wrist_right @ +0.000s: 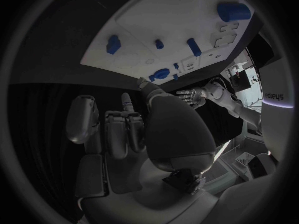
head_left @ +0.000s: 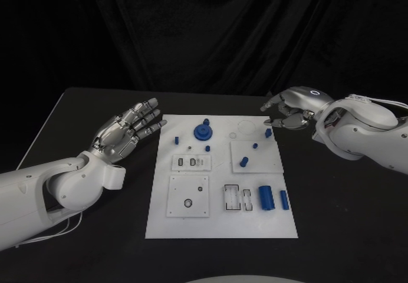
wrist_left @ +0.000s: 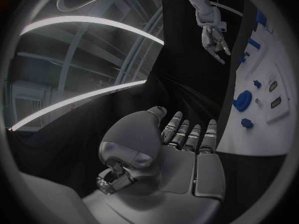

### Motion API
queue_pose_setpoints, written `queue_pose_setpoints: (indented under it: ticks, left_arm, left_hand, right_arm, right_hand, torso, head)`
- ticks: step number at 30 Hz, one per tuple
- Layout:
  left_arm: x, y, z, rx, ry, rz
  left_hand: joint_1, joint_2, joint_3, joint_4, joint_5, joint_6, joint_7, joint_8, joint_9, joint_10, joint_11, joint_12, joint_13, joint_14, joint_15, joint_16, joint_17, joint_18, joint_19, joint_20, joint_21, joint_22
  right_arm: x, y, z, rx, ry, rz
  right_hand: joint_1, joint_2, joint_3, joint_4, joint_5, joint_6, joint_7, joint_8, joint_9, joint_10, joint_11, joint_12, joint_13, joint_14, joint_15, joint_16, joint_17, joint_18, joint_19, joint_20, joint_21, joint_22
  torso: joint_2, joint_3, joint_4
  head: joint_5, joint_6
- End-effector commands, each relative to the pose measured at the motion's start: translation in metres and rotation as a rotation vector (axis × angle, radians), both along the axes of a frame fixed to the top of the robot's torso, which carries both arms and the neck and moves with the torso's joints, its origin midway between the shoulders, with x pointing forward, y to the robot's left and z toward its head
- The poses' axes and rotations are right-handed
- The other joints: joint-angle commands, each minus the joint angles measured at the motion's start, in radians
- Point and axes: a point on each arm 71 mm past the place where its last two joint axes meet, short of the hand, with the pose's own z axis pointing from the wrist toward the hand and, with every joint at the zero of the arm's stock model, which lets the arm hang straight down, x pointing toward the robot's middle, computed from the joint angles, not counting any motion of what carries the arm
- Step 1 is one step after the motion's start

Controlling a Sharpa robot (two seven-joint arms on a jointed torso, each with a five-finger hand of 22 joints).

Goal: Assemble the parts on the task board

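Left hand (head_left: 126,131) spread — right hand (head_left: 289,113) curled.

Blue parts (head_left: 266,197) on white task board (head_left: 221,227)

White task board (head_left: 221,227) sits mid-frame on the black desk (head_left: 340,206), with blue parts scattered on it: a round gear-looking piece (head_left: 203,131) near the top and two cylinders (head_left: 273,198) lower right. Left hand (head_left: 127,130) is at the left of the frame just off the board's edge, fingers spread, holding nothing. Right hand (head_left: 289,112) is at the upper right with fingers curled by the board's top right corner; can't tell if it's pinching anything.
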Motion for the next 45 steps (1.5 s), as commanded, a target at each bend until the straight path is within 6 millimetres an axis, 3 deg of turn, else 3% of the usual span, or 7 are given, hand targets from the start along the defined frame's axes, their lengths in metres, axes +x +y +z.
queue_pose_setpoints:
  ticks: [1, 6, 15, 19, 23, 41, 45]
  left_arm:
    - [0.0, -0.002, 0.001, -0.009, -0.013, -0.003]
    - [0.001, -0.004, 0.0, -0.011, -0.011, -0.012]
    - [0.001, -0.005, 0.0, -0.013, -0.011, -0.018]
    - [0.001, -0.006, 0.0, -0.017, -0.011, -0.022]
    - [0.0, -0.006, 0.001, -0.022, -0.015, -0.023]
    - [0.0, -0.006, 0.0, -0.024, -0.014, -0.025]
    - [-0.001, -0.005, 0.0, -0.023, -0.012, -0.026]
  left_hand:
    - [-0.005, -0.001, 0.006, -0.001, 0.006, 0.003, 0.003, 0.001, 0.001, 0.001, 0.007, 0.004, 0.001, 0.002, 0.007, 0.004, 0.001, 0.013, 0.002, 0.005, 0.001, 0.001]
    - [-0.005, -0.001, 0.007, -0.001, 0.007, 0.003, 0.003, 0.001, 0.001, 0.001, 0.007, 0.003, 0.001, 0.002, 0.007, 0.003, 0.001, 0.013, 0.002, 0.005, 0.001, 0.001]
    - [-0.006, -0.001, 0.008, -0.002, 0.007, 0.003, 0.003, 0.001, 0.001, 0.001, 0.008, 0.004, 0.001, 0.002, 0.007, 0.003, 0.001, 0.013, 0.002, 0.005, 0.001, 0.001]
    - [-0.006, 0.0, 0.008, -0.002, 0.007, 0.002, 0.003, 0.001, 0.001, 0.0, 0.008, 0.003, 0.001, 0.002, 0.007, 0.004, 0.001, 0.013, 0.002, 0.005, 0.001, 0.001]
    - [-0.006, 0.001, 0.011, -0.003, 0.008, 0.003, 0.003, 0.001, 0.001, 0.003, 0.009, 0.007, 0.002, 0.006, 0.007, 0.007, 0.002, 0.013, 0.003, 0.005, 0.002, 0.001]
    - [-0.009, 0.001, 0.016, -0.004, 0.009, 0.004, 0.002, 0.001, 0.001, 0.011, 0.012, 0.017, 0.004, 0.011, 0.007, 0.01, 0.004, 0.013, 0.004, 0.005, 0.002, 0.001]
    - [-0.009, 0.001, 0.017, -0.004, 0.009, 0.003, 0.002, 0.001, 0.001, 0.011, 0.013, 0.018, 0.004, 0.012, 0.007, 0.011, 0.004, 0.013, 0.005, 0.005, 0.002, 0.002]
  right_arm:
    - [0.0, -0.017, 0.0, 0.045, -0.019, -0.053]
    - [-0.005, -0.044, -0.013, 0.056, -0.016, -0.11]
    - [-0.008, -0.065, -0.034, 0.059, -0.002, -0.149]
    - [-0.006, -0.063, -0.041, 0.055, 0.012, -0.148]
    - [-0.003, -0.059, -0.046, 0.051, 0.019, -0.14]
    - [-0.002, -0.047, -0.055, 0.049, 0.043, -0.113]
    - [-0.002, -0.044, -0.057, 0.051, 0.046, -0.108]
  right_hand:
    - [0.001, -0.008, -0.008, 0.002, -0.009, 0.002, -0.007, -0.007, -0.002, 0.108, -0.006, 0.007, 0.263, 0.102, -0.003, 0.003, 0.263, -0.014, 0.007, -0.001, 0.006, 0.13]
    - [-0.001, -0.014, -0.016, 0.011, -0.019, 0.005, -0.011, -0.008, -0.002, 0.108, -0.009, 0.007, 0.263, 0.102, -0.006, 0.003, 0.263, -0.015, 0.01, -0.003, 0.01, 0.133]
    - [0.0, -0.023, -0.03, 0.031, -0.046, 0.004, -0.013, -0.014, -0.006, 0.108, -0.012, 0.007, 0.263, 0.102, -0.009, 0.003, 0.263, -0.015, 0.011, -0.007, 0.01, 0.137]
    - [0.002, -0.026, -0.034, 0.039, -0.056, 0.008, -0.011, -0.013, -0.006, 0.108, -0.011, 0.007, 0.263, 0.102, -0.009, 0.003, 0.263, -0.015, 0.01, -0.008, 0.007, 0.136]
    - [0.003, -0.026, -0.036, 0.042, -0.06, 0.01, -0.009, -0.012, -0.006, 0.108, -0.01, 0.007, 0.263, 0.102, -0.009, 0.003, 0.263, -0.015, 0.009, -0.008, 0.005, 0.136]
    - [0.015, -0.024, -0.038, 0.051, -0.058, 0.023, -0.001, -0.009, -0.005, 0.108, -0.004, 0.007, 0.263, 0.102, -0.004, 0.003, 0.263, -0.014, 0.006, -0.005, -0.003, 0.135]
    - [0.024, -0.024, -0.038, 0.052, -0.046, 0.025, 0.001, -0.01, -0.005, 0.108, -0.002, 0.007, 0.263, 0.102, -0.002, 0.003, 0.263, -0.013, 0.004, -0.004, -0.008, 0.134]
  torso:
    - [-0.006, 0.0053, -0.0024]
    - [-0.01, 0.0131, -0.0054]
    - [-0.015, 0.0184, -0.0081]
    - [-0.014, 0.0158, -0.0045]
    - [-0.014, 0.0165, -0.0084]
    - [-0.015, 0.0144, -0.0031]
    - [-0.014, 0.0152, -0.007]
  head:
    - [-0.011, -0.009]
    - [-0.016, -0.011]
    - [-0.021, -0.02]
    - [-0.026, -0.02]
    - [-0.024, -0.018]
    - [-0.03, -0.024]
    - [-0.028, -0.026]
